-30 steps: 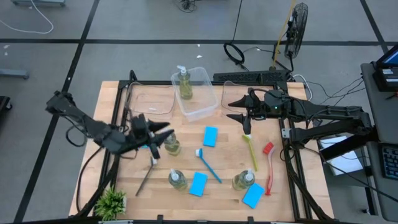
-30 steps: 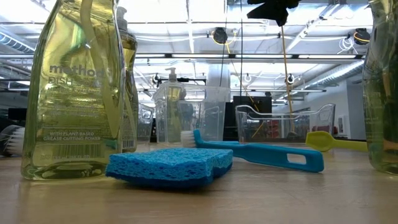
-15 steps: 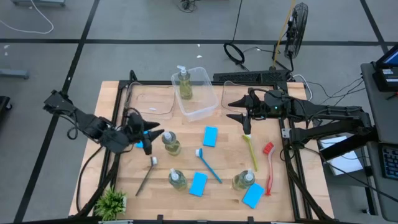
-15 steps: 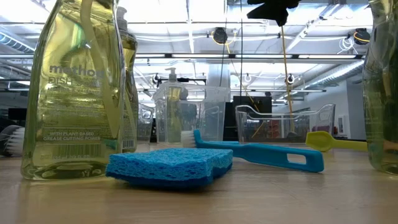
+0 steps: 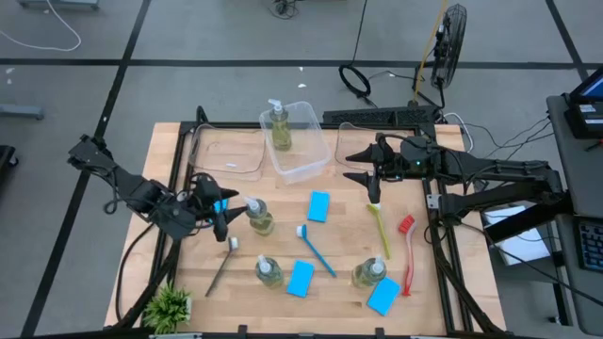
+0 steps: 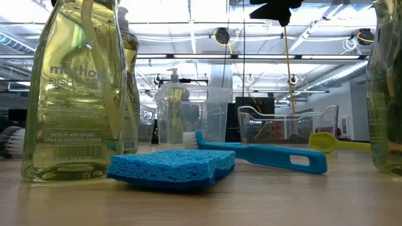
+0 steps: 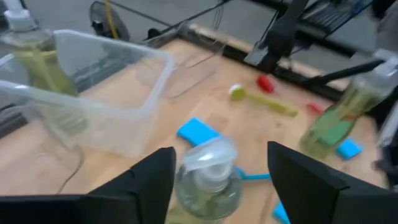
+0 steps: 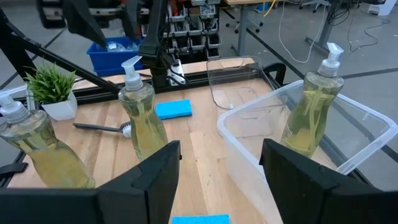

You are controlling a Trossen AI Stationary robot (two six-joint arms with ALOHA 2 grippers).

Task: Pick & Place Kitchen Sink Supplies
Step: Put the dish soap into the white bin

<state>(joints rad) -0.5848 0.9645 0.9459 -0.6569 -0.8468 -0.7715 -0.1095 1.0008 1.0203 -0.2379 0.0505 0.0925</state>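
**Q:** What are the largest elements on the table point(image 5: 170, 141)?

**A:** Three clear bins along the twelve o'clock edge. The middle bin point(image 5: 303, 162) holds one upright soap bottle point(image 5: 279, 127); the bin at eleven o'clock point(image 5: 231, 151) and the bin at one o'clock point(image 5: 350, 139) hold nothing visible.

**Q:** Where do the arms stand?

**A:** The left gripper point(image 5: 226, 213) lies at nine o'clock, jaws parted, close to a second soap bottle point(image 5: 258, 217) but not yet around it. The right gripper point(image 5: 363, 167) hovers at one o'clock above the white head of the yellow brush point(image 5: 379, 226), jaws apart and holding nothing.

**Q:** And the remaining supplies?

**A:** Two further soap bottles stand near six o'clock, one at point(image 5: 268, 272), one at point(image 5: 369, 274). Four light-blue sponges show: one by the left gripper, one at centre point(image 5: 319, 206), one at six o'clock point(image 5: 301, 278), one at five o'clock point(image 5: 383, 296). The blue brush point(image 5: 317, 249) lies diagonally at centre; the red brush point(image 5: 407, 254) lies at four o'clock; the dark grey brush point(image 5: 222, 266) lies at seven o'clock, just below the left gripper.

**Q:** The smallest item?

**A:** A green potted plant point(image 5: 170, 307) at the seven o'clock corner.
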